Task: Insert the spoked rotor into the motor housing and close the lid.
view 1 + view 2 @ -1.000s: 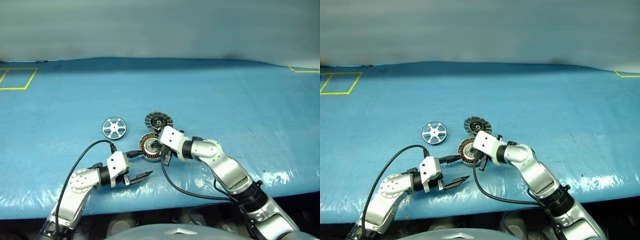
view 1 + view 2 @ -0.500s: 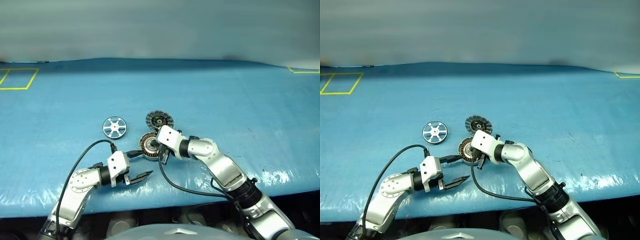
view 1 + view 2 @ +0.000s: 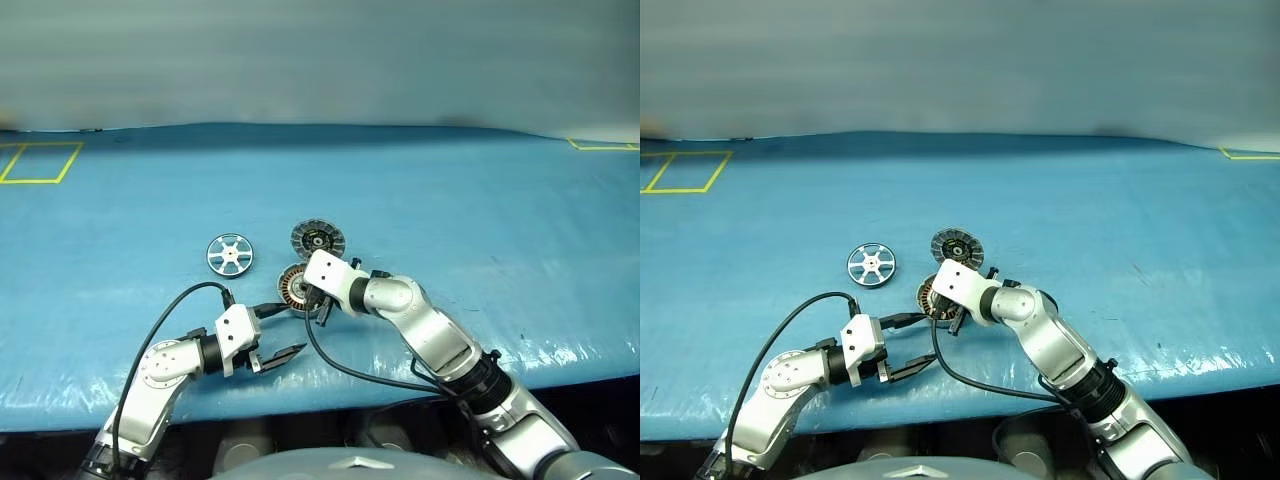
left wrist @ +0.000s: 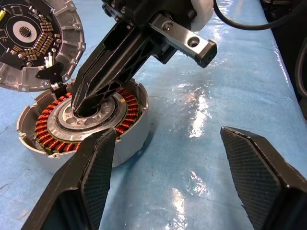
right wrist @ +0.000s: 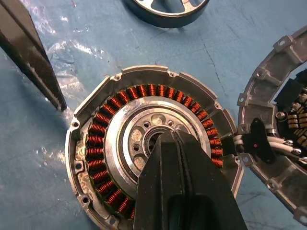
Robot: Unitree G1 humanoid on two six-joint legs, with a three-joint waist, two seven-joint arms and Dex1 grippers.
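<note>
on the blue counter (image 3: 450, 210) the spoked rotor (image 3: 229, 254) lies uninserted, lid (image 3: 318, 239) open, my clenched right claw (image 4: 79, 103) in the motor housing (image 4: 81, 125), left claw (image 3: 283, 330) released.

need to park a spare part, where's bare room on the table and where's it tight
Free: the blue table beyond the lid, all of it right of the right arm, and the stretch left of the spoked rotor. Crowded: the near middle, where the motor housing, the shut right tool at its centre, and the open left tool sit close together.
</note>
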